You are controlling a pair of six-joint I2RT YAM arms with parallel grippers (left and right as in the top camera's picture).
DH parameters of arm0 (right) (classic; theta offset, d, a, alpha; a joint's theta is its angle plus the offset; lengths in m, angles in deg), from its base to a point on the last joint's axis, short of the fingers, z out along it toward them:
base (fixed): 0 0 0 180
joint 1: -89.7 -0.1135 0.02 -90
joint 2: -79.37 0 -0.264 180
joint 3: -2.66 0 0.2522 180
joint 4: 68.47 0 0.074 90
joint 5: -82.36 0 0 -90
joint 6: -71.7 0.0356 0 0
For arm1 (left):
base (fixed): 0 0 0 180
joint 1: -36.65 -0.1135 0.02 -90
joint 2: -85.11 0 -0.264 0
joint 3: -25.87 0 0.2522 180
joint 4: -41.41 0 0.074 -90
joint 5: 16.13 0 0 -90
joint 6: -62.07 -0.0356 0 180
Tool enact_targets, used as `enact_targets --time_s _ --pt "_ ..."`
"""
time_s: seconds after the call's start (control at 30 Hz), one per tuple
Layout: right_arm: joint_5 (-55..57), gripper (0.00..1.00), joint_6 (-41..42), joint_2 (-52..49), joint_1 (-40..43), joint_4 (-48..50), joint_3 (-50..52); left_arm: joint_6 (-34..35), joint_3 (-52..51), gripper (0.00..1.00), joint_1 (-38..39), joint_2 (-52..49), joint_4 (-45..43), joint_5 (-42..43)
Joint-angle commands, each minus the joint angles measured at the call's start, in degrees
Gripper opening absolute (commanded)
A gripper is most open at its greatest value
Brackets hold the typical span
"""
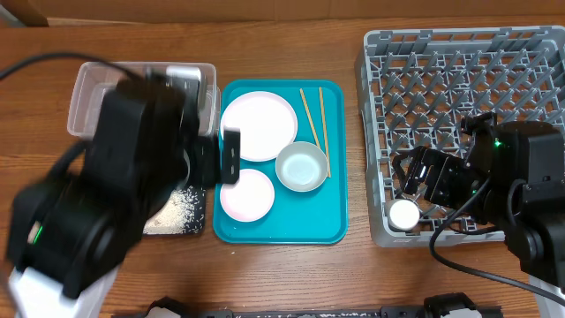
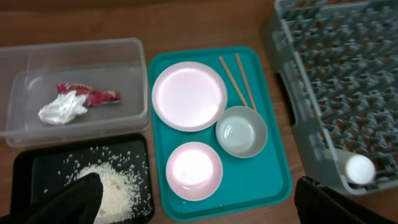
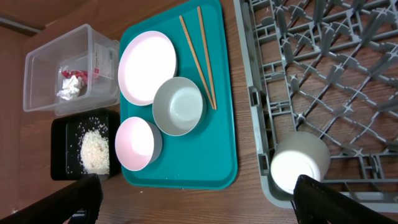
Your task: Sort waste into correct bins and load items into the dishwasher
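Observation:
The red wrapper and white tissue lie in the clear tub. Rice scraps lie in the black tray. A large plate, small pink bowl, grey-blue bowl and two chopsticks rest on the teal tray. The small cup lies in the front left corner of the grey rack. My left gripper is open and empty, high over the bins and tray. My right gripper is open and empty above the rack's left side.
The teal tray lies between the bins and the rack. My left arm hides much of the tub and black tray in the overhead view. Bare wood table shows in front of the tray.

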Motion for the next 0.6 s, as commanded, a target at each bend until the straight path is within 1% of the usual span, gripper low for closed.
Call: enact_targets --time_s 0.0,0.07,0.13,0.23,0.33,0.4,0.43,0.47,0.5,0.57 --pt "0.55 1.0 -0.17 0.2 0.11 0.31 -0.7 -0.42 0.17 1.0 4.17 2.19 0.11 -1.4" --pt "0.55 1.0 -0.17 0.2 0.11 0.31 -0.7 -0.44 0.17 1.0 5.64 3.48 0.15 1.7" --pt "0.55 1.0 -0.17 0.2 0.11 0.31 -0.7 -0.44 0.17 1.0 5.9 4.17 0.33 2.43" --pt "0.55 1.0 -0.17 0.2 0.11 0.31 -0.7 -2.67 0.15 1.0 5.88 4.5 3.43 -0.24" --pt "0.55 1.0 -0.17 0.2 0.11 0.31 -0.7 -2.49 0.09 1.0 5.9 4.42 3.93 -2.97" --pt "0.55 1.0 -0.17 0.2 0.11 0.31 -0.7 -2.64 -0.35 1.0 5.92 4.42 0.55 -6.34" --pt "0.55 1.0 -0.17 0.2 0.11 0.31 -0.7 -3.41 -1.16 1.0 5.73 4.46 -2.49 -9.2" --pt "0.55 1.0 -0.17 0.2 0.11 0.31 -0.7 -5.33 -2.4 1.0 5.16 4.92 -5.73 -10.1" --pt "0.55 1.0 -0.17 0.2 0.11 0.31 -0.7 -8.26 -5.75 1.0 3.19 6.56 -12.04 -8.37" --pt "0.55 1.0 -0.17 0.2 0.11 0.31 -0.7 -10.91 -10.69 1.0 -0.33 9.31 -19.69 -3.76"
